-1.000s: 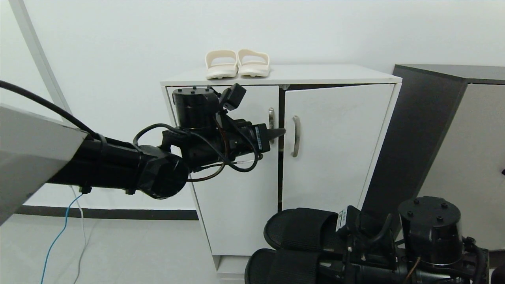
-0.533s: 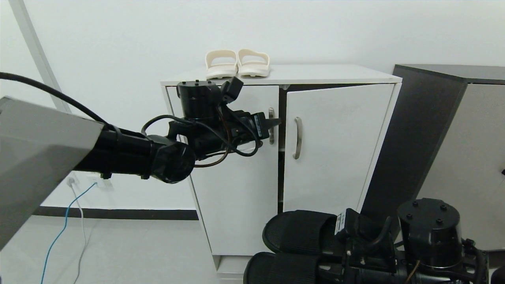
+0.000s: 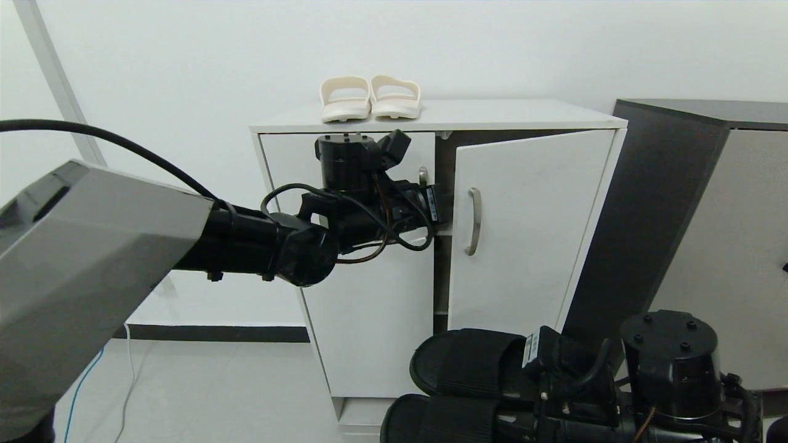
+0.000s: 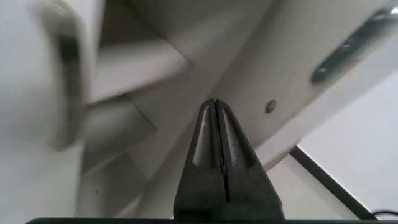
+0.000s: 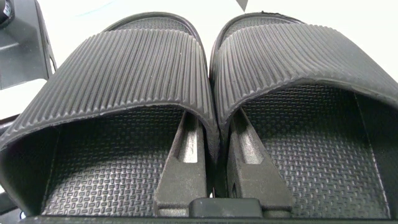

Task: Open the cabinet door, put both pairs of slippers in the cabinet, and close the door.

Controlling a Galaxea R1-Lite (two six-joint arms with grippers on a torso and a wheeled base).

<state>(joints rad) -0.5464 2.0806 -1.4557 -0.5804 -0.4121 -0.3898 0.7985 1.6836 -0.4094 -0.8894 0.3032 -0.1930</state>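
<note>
Door-opening is in hand: your left gripper (image 4: 215,104), fingers pressed together, sits in the gap beside the right door (image 3: 529,234), which stands ajar. Your right gripper (image 5: 214,124) clamps the black slippers (image 3: 468,363) low before the cabinet (image 3: 523,114) (cream pair (image 3: 370,98) on top); next, sweep that door wide.

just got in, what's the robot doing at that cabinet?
The left gripper, fingers shut, is poked into the gap between the cabinet doors, and the right-hand door stands ajar. The right gripper holds a pair of black slippers in front of the cabinet, one finger inside each. A cream pair sits on top. Neither pair is inside yet.
</note>
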